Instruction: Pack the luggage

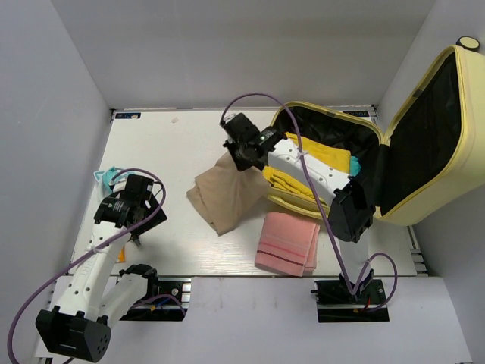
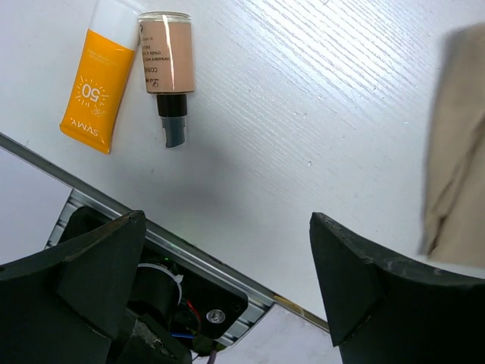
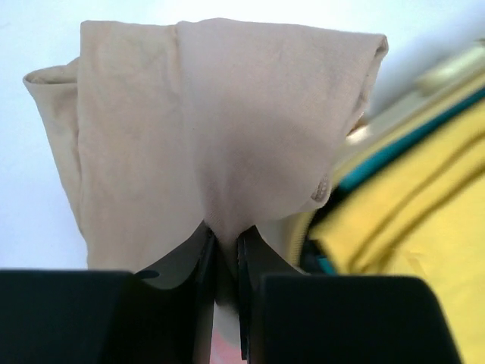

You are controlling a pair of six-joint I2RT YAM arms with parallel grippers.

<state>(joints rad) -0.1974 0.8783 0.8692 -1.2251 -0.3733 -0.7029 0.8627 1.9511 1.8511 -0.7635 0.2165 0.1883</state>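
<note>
The pale yellow hard-shell clamshell luggage [image 1: 471, 114] lies open at the far right of the white worktop [image 1: 174, 152], lid raised to the right and black lining exposed. Folded yellow fabric [image 1: 322, 152] lies in its base. The right gripper [image 3: 225, 243] is clenched on a fold of the beige fabric garment [image 3: 212, 114] just left of the luggage. A folded pink towel [image 1: 286, 243] lies near the front edge. The left gripper [image 2: 227, 250] is released, jaws wide apart, above the worktop near an orange sunscreen tube [image 2: 92, 95] and a beige pump bottle [image 2: 167, 64].
</note>
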